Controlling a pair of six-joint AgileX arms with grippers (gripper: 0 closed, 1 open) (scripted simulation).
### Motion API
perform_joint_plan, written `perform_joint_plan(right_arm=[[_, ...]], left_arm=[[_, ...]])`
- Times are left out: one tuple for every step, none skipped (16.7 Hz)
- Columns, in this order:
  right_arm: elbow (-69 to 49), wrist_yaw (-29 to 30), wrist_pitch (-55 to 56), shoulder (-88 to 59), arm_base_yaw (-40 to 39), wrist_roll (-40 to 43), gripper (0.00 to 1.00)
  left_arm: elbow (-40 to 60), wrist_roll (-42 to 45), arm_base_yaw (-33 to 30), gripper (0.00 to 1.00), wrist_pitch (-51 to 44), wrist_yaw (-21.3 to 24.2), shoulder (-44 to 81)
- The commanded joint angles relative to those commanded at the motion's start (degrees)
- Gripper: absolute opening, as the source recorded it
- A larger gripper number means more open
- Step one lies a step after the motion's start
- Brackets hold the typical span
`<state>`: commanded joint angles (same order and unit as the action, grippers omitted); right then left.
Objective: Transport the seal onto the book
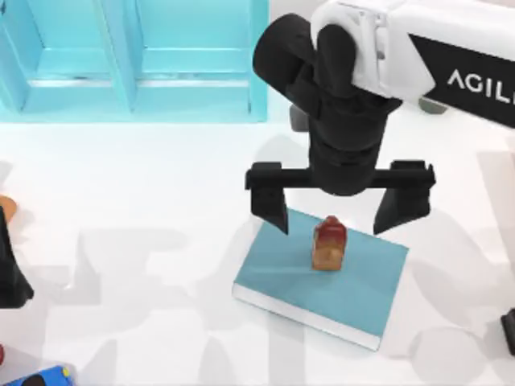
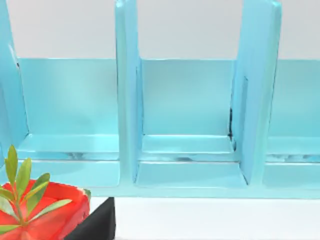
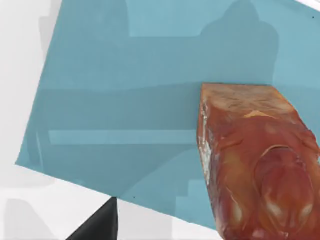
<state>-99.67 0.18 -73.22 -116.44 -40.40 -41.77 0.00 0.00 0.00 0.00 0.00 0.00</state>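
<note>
The seal (image 1: 329,243), dark red on top and tan-orange below, stands upright on the teal-blue book (image 1: 282,272), which lies flat on the white table right of centre. My right gripper (image 1: 338,214) hovers over the book's far edge, open wide, its two black fingers apart on either side of the seal and not touching it. From the right wrist view the seal (image 3: 257,160) looms close on the book cover (image 3: 125,100). My left arm (image 1: 10,273) is parked at the table's left edge.
A light-blue shelf unit (image 1: 129,56) spans the back left, also seen as the shelf unit (image 2: 190,115) from the left wrist. A red pot with a green plant (image 2: 35,210) sits near the left gripper. A blue object (image 1: 44,376) lies at the front left corner.
</note>
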Motion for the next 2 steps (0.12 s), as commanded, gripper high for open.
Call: perform_joint_plan(right_arm=[[-0.7, 0.0, -0.8, 0.1, 0.0, 0.0, 1.00], [-0.9, 0.0, -1.0, 0.2, 0.0, 0.0, 1.00]], left_arm=[[0.0, 0.0, 0.0, 1.00, 0.0, 0.0, 0.0], [0.0, 0.0, 0.0, 1.00, 0.0, 0.0, 0.0]])
